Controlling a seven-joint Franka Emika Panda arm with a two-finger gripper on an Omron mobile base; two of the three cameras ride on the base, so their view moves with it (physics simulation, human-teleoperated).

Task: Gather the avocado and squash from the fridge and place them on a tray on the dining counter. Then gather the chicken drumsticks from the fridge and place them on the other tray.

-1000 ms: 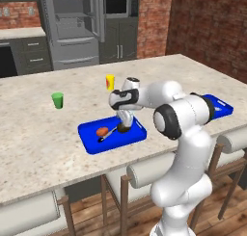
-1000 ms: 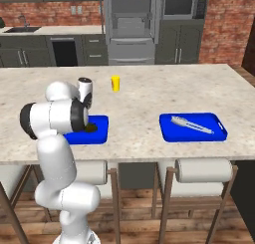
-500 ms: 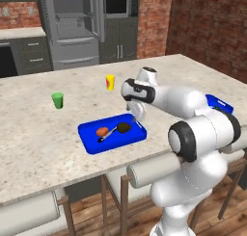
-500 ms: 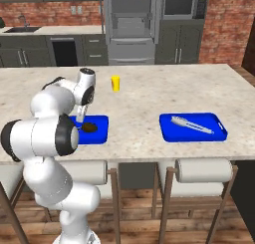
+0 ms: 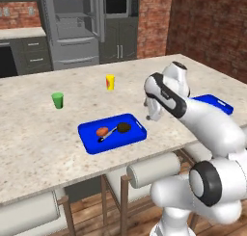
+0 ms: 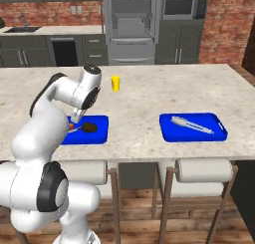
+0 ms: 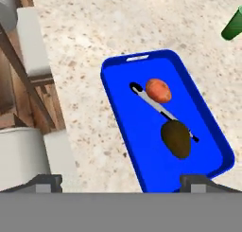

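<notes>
Gripper is spread wide, holding nothing, above the tray's near end; the avocado and squash lie in the tray just ahead of it, w/ a thin dark utensil between them. Risk, I'd judge: both are round, smooth-skinned (prob. roll easily), so an arm swing clipping the low rim could jolt the glossy blue tray on the speckled stone surface and scatter them. The drumsticks go on the other tray, off to the gripper's far side, which already carries a pale utensil that could crowd them.
</notes>
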